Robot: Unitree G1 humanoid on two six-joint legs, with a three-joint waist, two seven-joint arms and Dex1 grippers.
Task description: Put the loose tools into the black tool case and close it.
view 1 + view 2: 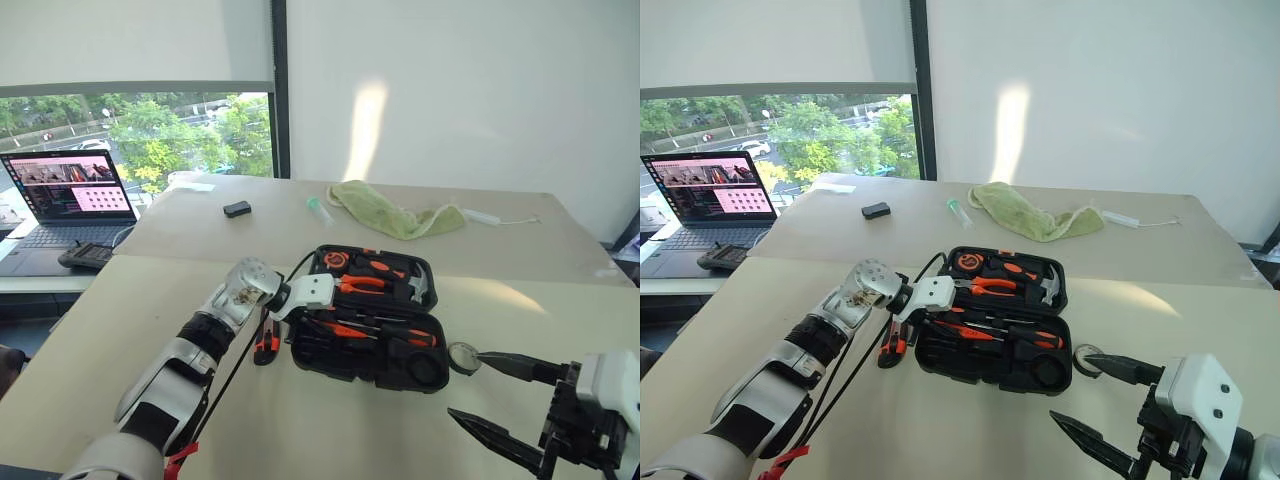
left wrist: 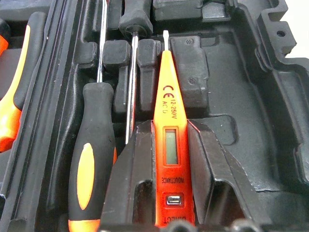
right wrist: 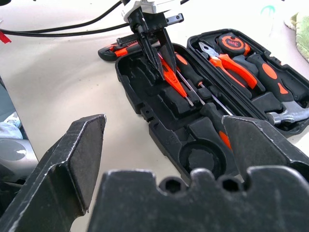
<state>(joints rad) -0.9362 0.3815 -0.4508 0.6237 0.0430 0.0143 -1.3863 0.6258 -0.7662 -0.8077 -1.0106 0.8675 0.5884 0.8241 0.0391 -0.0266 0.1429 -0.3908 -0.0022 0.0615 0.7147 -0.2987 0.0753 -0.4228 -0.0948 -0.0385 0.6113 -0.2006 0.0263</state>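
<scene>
Beige tabletops stood pushed together under a window, with a laptop at the far left, a green cloth at the far side and a small black box near it. Mid-table lay the black tool case, open, its lid half holding the pliers and hammer.

The left gripper was reaching into the near half of the case, its fingers flanking the slim orange pen-like tool, which lay along a moulded slot beside two screwdrivers already seated. Whether the fingers were pinching the tool or had just let go I could not tell. The right gripper hung near the case's right end, jaws spread wide and empty, close to the small tape roll lying just beside the case. The utility knife lay on the table just left of the case.

The step in hand looked like seating the pen tool. Next would likely call for freeing it cleanly, lifting the left gripper clear, then fetching the knife or the tape roll; the round recess at the near right corner seemed meant for the roll.
</scene>
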